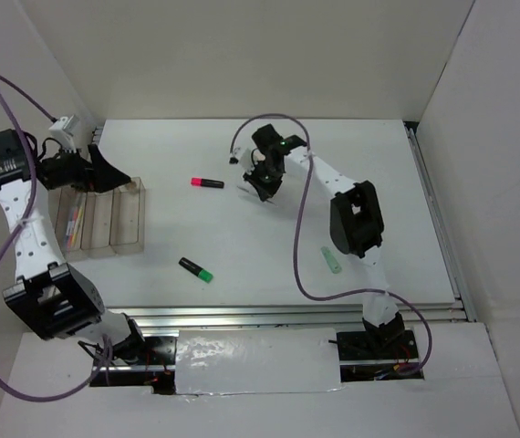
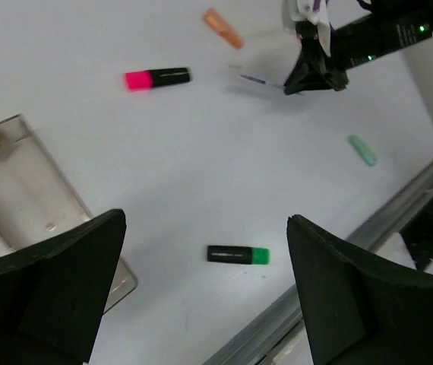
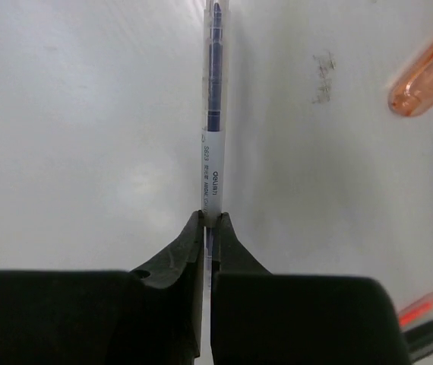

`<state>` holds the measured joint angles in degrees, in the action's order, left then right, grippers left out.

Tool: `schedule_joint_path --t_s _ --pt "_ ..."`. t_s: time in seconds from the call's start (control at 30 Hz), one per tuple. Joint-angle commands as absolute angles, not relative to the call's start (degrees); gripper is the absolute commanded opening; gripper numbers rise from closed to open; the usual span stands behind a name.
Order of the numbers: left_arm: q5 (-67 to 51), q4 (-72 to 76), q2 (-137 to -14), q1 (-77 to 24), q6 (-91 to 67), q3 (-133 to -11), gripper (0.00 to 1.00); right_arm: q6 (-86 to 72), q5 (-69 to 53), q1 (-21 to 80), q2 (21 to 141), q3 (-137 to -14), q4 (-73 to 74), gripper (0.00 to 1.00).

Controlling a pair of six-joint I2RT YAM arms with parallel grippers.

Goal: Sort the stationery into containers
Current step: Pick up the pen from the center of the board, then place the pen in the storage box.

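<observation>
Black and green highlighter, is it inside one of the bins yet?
No, the black-green highlighter lies on the table, well apart from the bins.

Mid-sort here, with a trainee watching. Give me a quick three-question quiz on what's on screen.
1. True or false: the right end effector is shut on the pen.
2. Which lies farthest from the containers? A pink highlighter, B black-green highlighter, C mint highlighter.
3. Fill in: the left end effector stands ___.
Key: 1 true; 2 C; 3 open.
</observation>
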<state>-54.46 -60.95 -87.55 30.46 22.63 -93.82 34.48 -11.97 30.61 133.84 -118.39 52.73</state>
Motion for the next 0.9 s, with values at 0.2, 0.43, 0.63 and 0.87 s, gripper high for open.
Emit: schedule_joint_path --t_s 0.2,0.43,0.63,0.87 --pt "-60.26 4.46 -61.03 13.13 -29.15 -59.80 0.99 4.68 -42.43 27.51 104.26 -110.67 40.45 0.00" --pt "-47.01 10.58 -63.28 -9.31 -32.67 -62.58 0.94 -12.56 -51.76 27.68 94.66 -100.65 22.95 0.00" --pt "-48.43 23.45 -68.55 -9.40 -48.67 -63.11 0.86 -18.19 -56.77 27.86 92.38 -96.07 17.41 0.00" --pt "-46.06 23.90 -71.89 -9.32 -49.74 -64.07 0.75 -20.39 -59.59 29.09 92.46 -94.57 14.33 0.00"
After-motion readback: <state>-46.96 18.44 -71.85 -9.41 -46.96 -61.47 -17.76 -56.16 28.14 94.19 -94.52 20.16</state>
